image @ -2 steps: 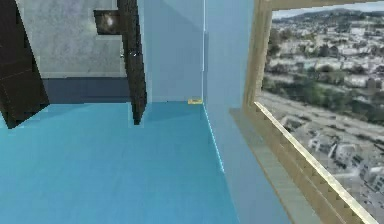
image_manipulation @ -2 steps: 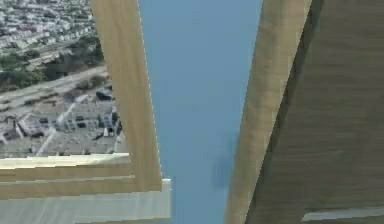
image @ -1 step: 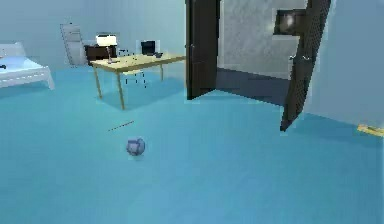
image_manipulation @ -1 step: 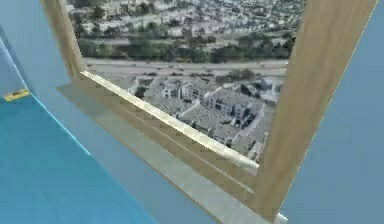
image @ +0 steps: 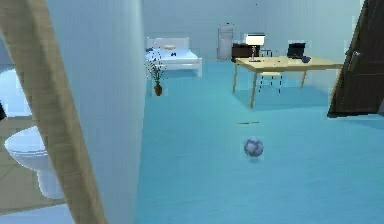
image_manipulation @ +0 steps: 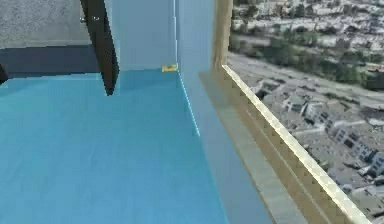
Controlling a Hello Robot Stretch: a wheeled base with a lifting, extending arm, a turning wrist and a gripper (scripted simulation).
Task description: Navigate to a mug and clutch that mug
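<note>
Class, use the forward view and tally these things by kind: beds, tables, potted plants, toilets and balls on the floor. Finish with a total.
bed: 1
table: 1
potted plant: 1
toilet: 1
ball: 1
Total: 5

Base on teal floor [image: 230,170], arm side toward a wide window [image_manipulation: 320,85].
</note>
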